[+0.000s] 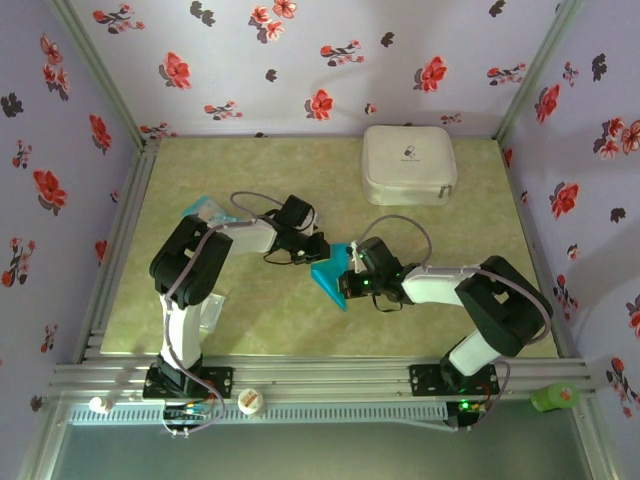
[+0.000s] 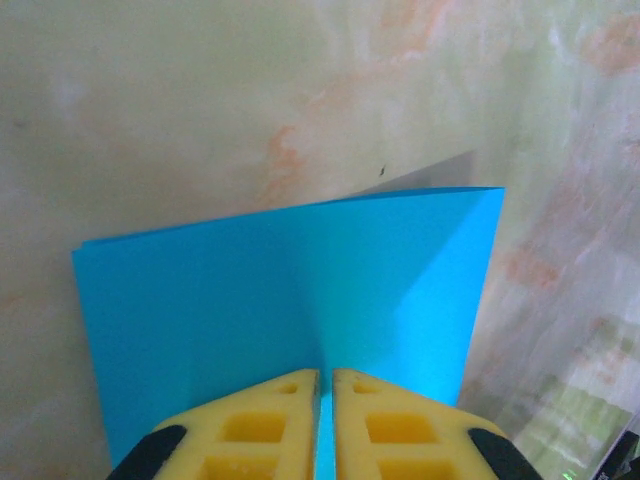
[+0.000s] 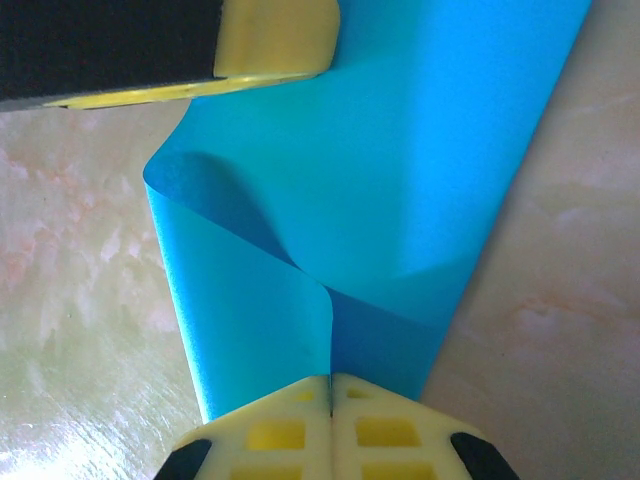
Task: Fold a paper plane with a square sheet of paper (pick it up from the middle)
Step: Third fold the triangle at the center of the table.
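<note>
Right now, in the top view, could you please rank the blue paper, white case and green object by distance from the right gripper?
1. blue paper, pinched in the right gripper, mid-table.
2. white case, toward the back wall.
3. green object, on the near rail, far right.

Teal sheet (image 1: 328,280) (partly hidden), table (image 1: 260,325) ctr.

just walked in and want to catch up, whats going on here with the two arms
Both arms are working on the square sheet of paper near the middle of the table. The left gripper is slightly open at one part of the sheet and the right gripper is shut on another, with the paper bent into a loose curl rather than a crisp fold. It is not yet a plane. A white case sits at the back.
</note>
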Controlling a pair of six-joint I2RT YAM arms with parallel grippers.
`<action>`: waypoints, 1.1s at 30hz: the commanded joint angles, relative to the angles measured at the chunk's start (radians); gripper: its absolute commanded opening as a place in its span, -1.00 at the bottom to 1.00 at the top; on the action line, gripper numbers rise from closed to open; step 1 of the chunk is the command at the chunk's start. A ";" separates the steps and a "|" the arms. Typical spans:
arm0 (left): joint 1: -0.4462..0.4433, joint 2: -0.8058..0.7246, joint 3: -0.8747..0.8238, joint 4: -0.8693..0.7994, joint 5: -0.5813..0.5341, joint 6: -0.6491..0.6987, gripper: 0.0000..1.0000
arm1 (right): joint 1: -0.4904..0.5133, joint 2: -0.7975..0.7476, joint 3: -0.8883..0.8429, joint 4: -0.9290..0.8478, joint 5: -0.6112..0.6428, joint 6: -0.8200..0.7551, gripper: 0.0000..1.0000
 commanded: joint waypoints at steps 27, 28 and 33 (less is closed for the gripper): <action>-0.160 -0.334 -0.359 0.320 -0.173 -0.407 -1.00 | -0.007 0.024 0.020 -0.037 0.001 -0.027 -0.97; -0.163 -0.323 -0.357 0.333 -0.166 -0.410 -1.00 | -0.007 0.028 0.022 -0.036 0.000 -0.025 -0.97; -0.172 -0.288 -0.357 0.331 -0.166 -0.412 -1.00 | -0.007 0.021 0.012 -0.032 0.006 -0.020 -0.96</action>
